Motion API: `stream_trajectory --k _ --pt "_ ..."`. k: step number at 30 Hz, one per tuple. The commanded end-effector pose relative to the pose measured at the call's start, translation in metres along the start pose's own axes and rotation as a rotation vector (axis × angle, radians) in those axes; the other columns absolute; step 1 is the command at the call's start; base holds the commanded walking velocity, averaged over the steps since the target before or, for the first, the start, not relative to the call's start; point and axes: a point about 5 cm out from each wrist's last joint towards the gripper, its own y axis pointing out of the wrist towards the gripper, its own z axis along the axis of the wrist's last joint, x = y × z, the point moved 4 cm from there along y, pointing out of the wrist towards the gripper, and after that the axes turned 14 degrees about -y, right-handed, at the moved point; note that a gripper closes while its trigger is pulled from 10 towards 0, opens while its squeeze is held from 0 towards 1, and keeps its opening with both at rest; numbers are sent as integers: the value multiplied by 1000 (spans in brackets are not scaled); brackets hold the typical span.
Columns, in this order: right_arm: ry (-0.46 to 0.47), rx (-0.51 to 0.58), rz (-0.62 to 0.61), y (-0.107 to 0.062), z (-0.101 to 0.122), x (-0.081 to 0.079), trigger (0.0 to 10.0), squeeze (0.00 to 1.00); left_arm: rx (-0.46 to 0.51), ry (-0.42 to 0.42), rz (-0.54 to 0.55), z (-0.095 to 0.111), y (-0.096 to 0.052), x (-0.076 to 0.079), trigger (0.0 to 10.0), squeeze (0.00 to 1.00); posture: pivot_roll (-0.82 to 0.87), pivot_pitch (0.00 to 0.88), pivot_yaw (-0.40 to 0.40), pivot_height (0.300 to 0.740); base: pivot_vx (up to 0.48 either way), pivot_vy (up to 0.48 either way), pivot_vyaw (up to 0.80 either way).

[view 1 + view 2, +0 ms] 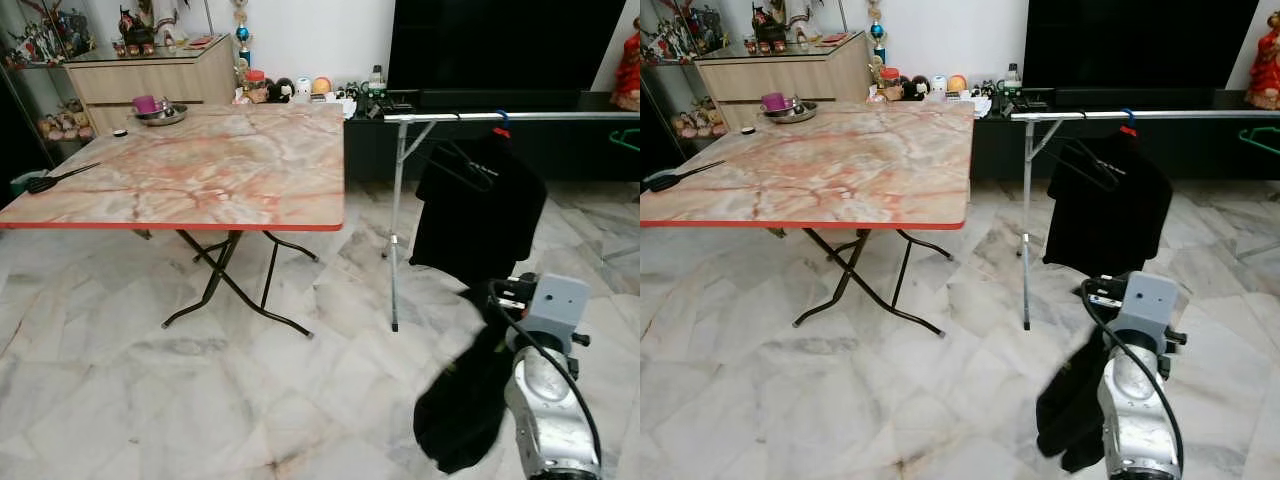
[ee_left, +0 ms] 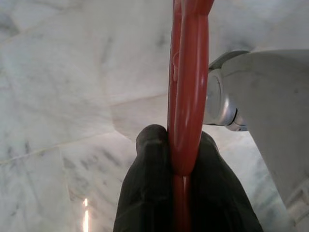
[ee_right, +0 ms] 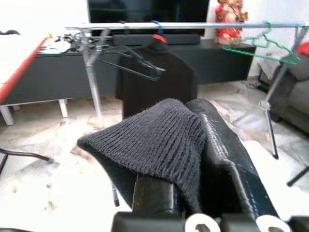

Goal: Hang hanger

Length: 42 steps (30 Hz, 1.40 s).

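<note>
Head views first: the right claw (image 1: 500, 300) sits low, with a black knit garment (image 1: 465, 415) drooping from it toward the floor. The rail (image 1: 520, 117) runs crosswise up ahead of that claw and well above it, already carrying a black shirt (image 1: 478, 215) and a bare black hanger (image 1: 455, 165).

Left wrist view: the left claw (image 2: 181, 145) is clenched on a red hanger (image 2: 186, 87), its bar running lengthwise straight out between the fingers (image 2: 149, 188), marble floor behind.

Right wrist view: the black fingers (image 3: 227, 140) are draped in the knit garment; it looks gripped, though the cloth hides how the jaws stand. The rail lies dead ahead and higher, long axis square across the claw's line, a green hanger (image 3: 263, 46) farther along. The right arm looks nearer the rail.
</note>
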Motion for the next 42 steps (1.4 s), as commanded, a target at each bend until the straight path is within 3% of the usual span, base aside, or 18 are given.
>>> stream_trajectory --k 1,9,24,35,42 --pt "17 59 9 3 17 -5 10000 0 -26 4 18 -9 -1 -5 10000 0 125 0 -9 740 0 472 0" --pt "16 71 18 5 22 -7 10000 0 -31 -7 9 -14 -1 4 10000 0 124 0 -17 740 0 397 0" --pt "7 91 33 8 26 -10 10000 0 -9 -74 -3 -12 -1 5 10000 0 123 0 -20 740 0 0 0" --pt "-58 161 98 6 37 -19 10000 0 -12 -73 -9 -11 -1 4 10000 0 121 0 -20 740 415 0 261" --pt "1 215 177 3 51 -33 10000 0 -17 -70 -11 -11 -1 4 10000 0 121 0 -21 740 429 0 530"
